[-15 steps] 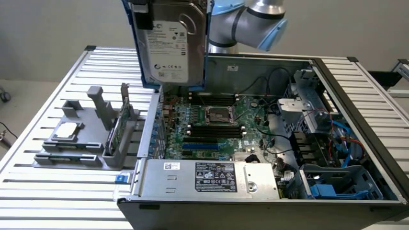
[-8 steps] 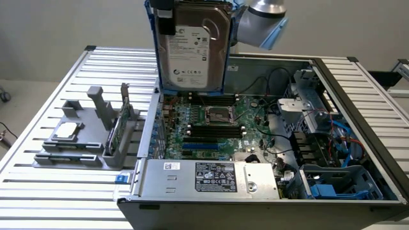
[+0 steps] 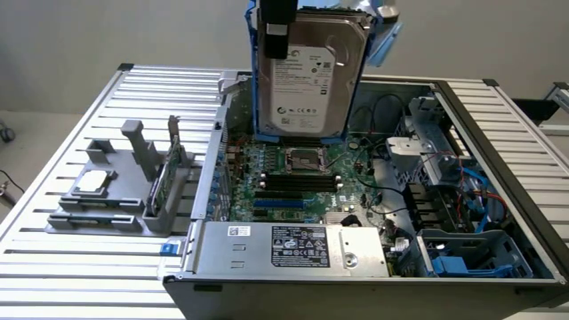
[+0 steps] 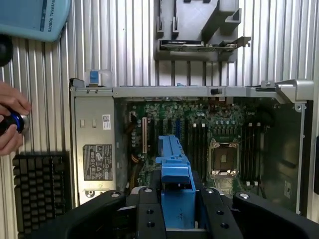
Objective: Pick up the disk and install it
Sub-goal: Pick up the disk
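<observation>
Pinched in the jaws: flat silver metal disk in a blue plastic frame [image 3: 311, 73], up high over the open grey computer case [image 3: 356, 297]. Looks like the carrying step. Needs careful lining up.

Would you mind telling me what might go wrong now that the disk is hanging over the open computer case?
The disk hangs upright over the motherboard, gripped by the fingers only at the top of its blue frame. A slip would likely drop it onto the CPU socket. The loose black cables beside the board might also snag the frame if it travels that way.
</observation>
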You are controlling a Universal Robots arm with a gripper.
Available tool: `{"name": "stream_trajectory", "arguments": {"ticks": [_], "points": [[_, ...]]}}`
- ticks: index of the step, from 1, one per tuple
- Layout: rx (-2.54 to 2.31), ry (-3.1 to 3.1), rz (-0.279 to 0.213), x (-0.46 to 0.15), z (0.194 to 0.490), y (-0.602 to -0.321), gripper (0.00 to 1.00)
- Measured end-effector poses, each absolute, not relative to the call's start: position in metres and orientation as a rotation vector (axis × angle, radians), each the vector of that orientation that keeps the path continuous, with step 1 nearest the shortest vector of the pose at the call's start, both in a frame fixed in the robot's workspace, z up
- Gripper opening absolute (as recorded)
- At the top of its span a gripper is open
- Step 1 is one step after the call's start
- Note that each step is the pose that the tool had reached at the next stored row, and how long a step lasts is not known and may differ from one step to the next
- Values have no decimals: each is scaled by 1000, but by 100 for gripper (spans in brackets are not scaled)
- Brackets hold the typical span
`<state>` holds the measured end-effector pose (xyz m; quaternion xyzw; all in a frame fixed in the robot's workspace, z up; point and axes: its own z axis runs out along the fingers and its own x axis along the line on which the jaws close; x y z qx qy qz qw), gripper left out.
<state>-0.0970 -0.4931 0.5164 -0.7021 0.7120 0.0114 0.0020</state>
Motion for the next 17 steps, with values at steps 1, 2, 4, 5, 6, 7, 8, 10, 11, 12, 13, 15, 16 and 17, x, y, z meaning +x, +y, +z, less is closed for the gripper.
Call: {"name": "stream_trajectory", "arguments": {"ticks": [1,2,4,5,6,7,8,10,11,12,13,15,16,17], "points": [[-2203,2234,36,-93,516,-495,33],[-2203,2234,36,-88,516,-497,33],[-2203,2234,36,-79,516,-501,33],[-2203,2234,36,-74,516,-503,33],[-2203,2234,36,-70,516,-504,33],[-2203,2234,36,-65,516,-506,33],[-2203,2234,36,-61,516,-508,33],[-2203,2234,36,-52,516,-512,33],[-2203,2234,36,-45,516,-514,33],[-2203,2234,36,-41,516,-516,33],[-2203,2234,36,-35,516,-519,33],[-2203,2234,36,-27,516,-523,33],[-2203,2234,36,-24,516,-525,33],[-2203,2234,36,-20,515,-527,33]]}}
